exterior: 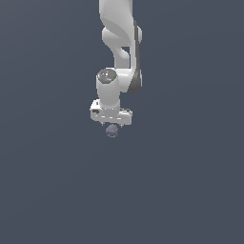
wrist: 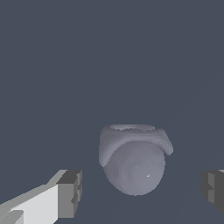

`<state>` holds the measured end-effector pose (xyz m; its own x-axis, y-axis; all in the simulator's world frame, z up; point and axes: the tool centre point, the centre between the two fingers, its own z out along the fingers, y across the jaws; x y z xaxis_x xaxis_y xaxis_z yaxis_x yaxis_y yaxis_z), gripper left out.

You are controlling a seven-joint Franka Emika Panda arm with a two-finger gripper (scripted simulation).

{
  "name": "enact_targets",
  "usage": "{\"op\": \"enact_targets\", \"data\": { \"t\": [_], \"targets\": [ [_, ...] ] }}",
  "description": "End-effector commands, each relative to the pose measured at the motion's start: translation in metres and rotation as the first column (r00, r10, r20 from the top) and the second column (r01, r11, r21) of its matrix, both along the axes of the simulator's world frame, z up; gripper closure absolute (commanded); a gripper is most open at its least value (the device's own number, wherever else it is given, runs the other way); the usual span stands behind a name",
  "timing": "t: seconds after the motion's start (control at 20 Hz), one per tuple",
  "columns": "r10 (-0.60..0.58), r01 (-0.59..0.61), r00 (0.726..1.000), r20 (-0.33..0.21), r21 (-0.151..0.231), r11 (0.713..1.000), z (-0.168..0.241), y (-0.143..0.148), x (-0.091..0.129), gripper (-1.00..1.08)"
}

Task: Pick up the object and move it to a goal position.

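The object (exterior: 112, 130) is a small dull grey-purple rounded lump, showing just below the white gripper bar in the exterior view. In the wrist view the object (wrist: 134, 159) looks large, a rounded ball with a flared collar on one end. My gripper (wrist: 142, 190) is open, its two grey fingertips (wrist: 70, 194) standing wide apart on either side of the lump without touching it. In the exterior view the gripper (exterior: 111, 125) hangs straight down from the white arm, and its fingers are mostly hidden under the bar.
A plain dark grey-blue surface (exterior: 190, 190) fills everything around the arm. No other objects, containers or edges show in either view.
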<state>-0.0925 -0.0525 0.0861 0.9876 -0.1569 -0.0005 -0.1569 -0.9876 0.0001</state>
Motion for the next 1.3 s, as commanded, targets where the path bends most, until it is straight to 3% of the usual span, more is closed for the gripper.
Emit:
{"op": "enact_targets", "data": {
  "t": [0.0,0.65,0.7,1.25],
  "targets": [
    [0.000,0.000,1.000,-0.001,0.000,1.000,-0.007,0.000,-0.001,-0.92],
    [-0.001,0.001,1.000,0.000,0.000,1.000,-0.046,0.000,-0.001,-0.92],
    [-0.001,0.001,1.000,0.000,0.000,1.000,-0.046,0.000,-0.001,1.08],
    [-0.001,0.001,1.000,0.001,0.000,1.000,-0.045,0.000,-0.002,1.08]
  ]
}}
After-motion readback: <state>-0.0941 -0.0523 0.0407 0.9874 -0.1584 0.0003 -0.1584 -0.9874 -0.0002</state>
